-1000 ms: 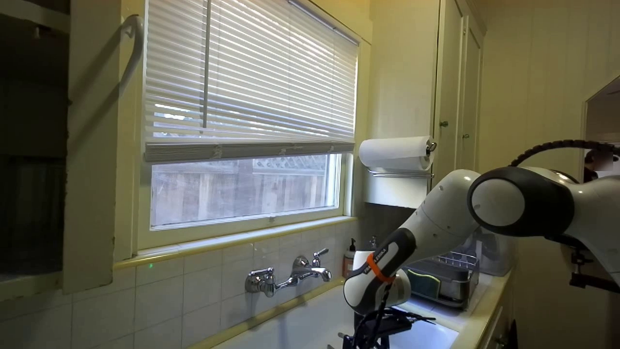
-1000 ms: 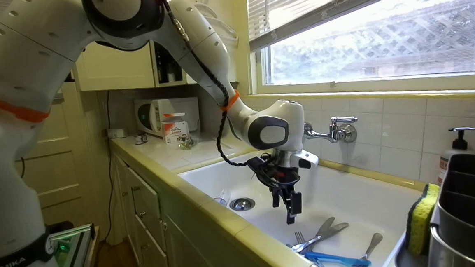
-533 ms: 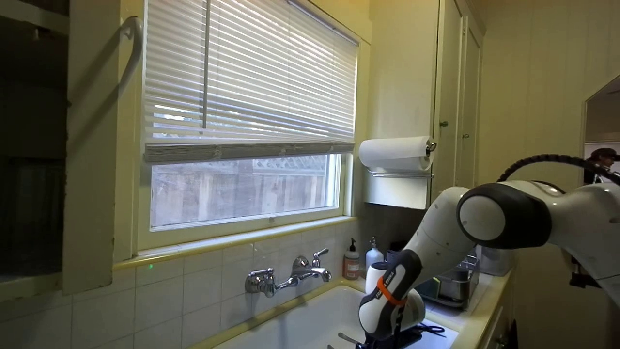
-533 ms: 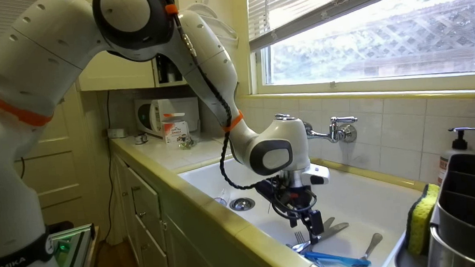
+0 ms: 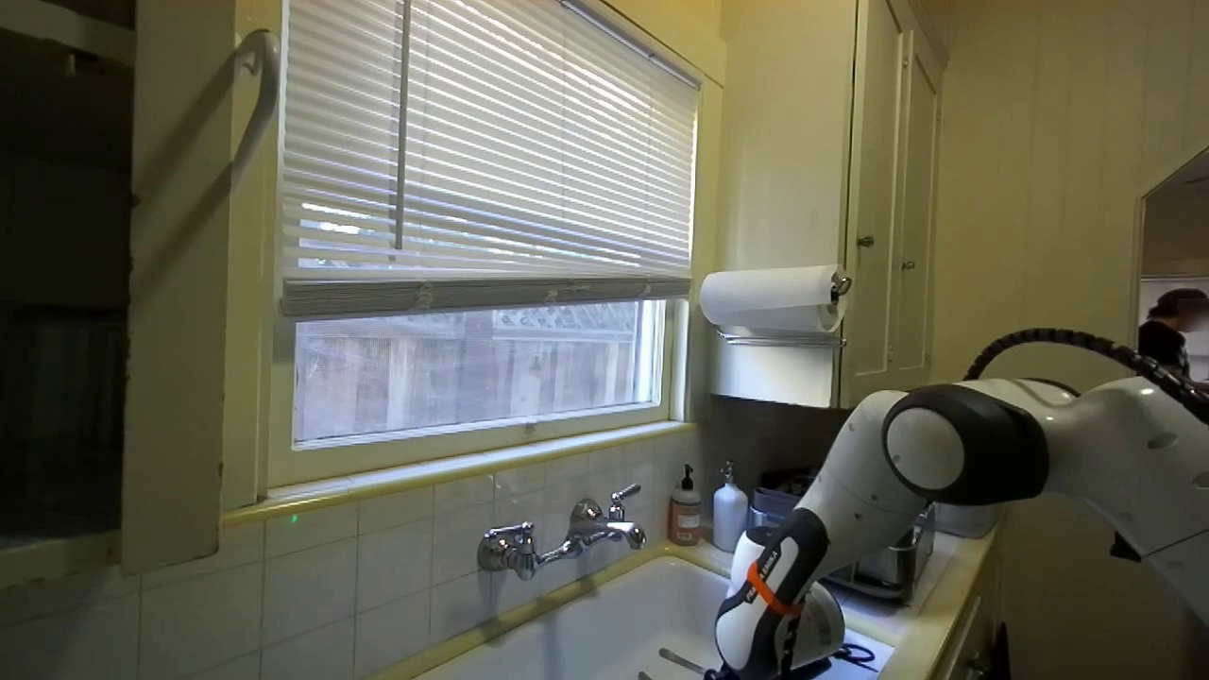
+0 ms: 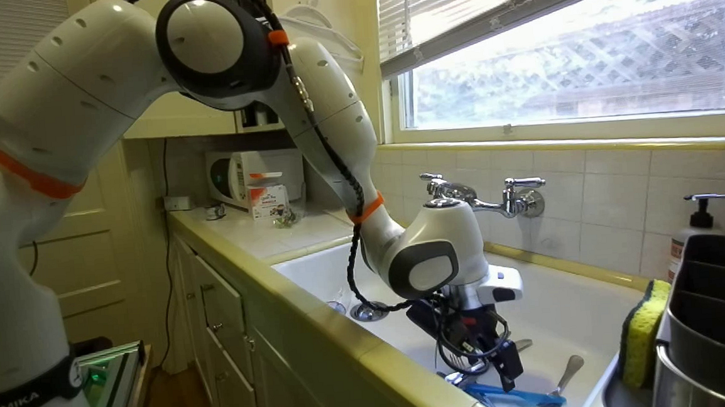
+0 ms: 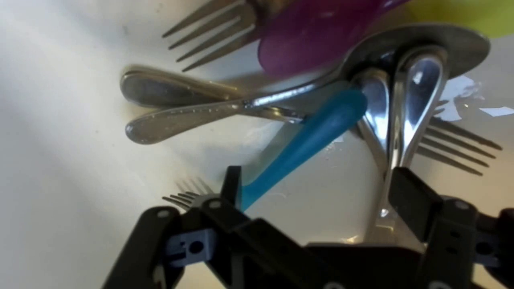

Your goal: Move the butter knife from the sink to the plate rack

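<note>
The sink (image 6: 570, 298) is a cream-white basin with loose cutlery in it; it also shows in an exterior view (image 5: 623, 614). My gripper (image 7: 321, 192) is open and empty, low over the cutlery. In the wrist view, its left finger is beside a blue handle (image 7: 297, 156) and its right finger is by a metal handle (image 7: 395, 148). In an exterior view my gripper (image 6: 496, 374) is above the blue utensil (image 6: 538, 398). I cannot tell which metal piece is the butter knife. The plate rack (image 5: 902, 567) is on the counter, partly hidden behind the arm.
A chrome tap (image 6: 495, 205) sticks out over the sink's back rim. A dark compartment caddy (image 6: 715, 308) and a yellow sponge (image 6: 647, 334) stand at the sink's side. Soap bottles (image 5: 729, 510) stand in the back corner. Forks (image 7: 217, 32) and a purple utensil (image 7: 313, 36) lie nearby.
The arm has lowered my gripper into the sink, toward the cutlery. It has also shifted toward the rack side. The cutlery shows no visible movement.
</note>
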Controlling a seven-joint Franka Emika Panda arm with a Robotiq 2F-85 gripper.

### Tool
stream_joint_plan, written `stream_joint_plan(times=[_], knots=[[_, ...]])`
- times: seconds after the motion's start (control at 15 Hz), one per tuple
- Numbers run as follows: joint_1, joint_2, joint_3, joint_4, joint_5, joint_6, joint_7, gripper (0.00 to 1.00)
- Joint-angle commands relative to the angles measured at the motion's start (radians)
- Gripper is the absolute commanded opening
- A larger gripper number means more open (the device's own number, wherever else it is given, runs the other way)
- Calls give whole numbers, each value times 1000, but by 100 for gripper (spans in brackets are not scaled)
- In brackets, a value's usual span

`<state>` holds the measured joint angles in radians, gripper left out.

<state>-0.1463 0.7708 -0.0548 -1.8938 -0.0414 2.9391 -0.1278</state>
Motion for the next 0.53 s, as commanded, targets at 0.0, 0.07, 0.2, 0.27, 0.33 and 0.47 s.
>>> stream_joint_plan(times=[0.0,0.07,0.2,0.27,0.33,0.47], knots=[[-31,6,58,44,-4,-21,-43,95],[-28,4,68,50,-8,-19,-52,97],[-5,0,79,76,-17,-62,-62,98],[2,-1,88,88,-16,-82,-63,95],[13,1,91,101,-16,-107,-64,91],[46,4,81,126,-16,-174,-41,79]])
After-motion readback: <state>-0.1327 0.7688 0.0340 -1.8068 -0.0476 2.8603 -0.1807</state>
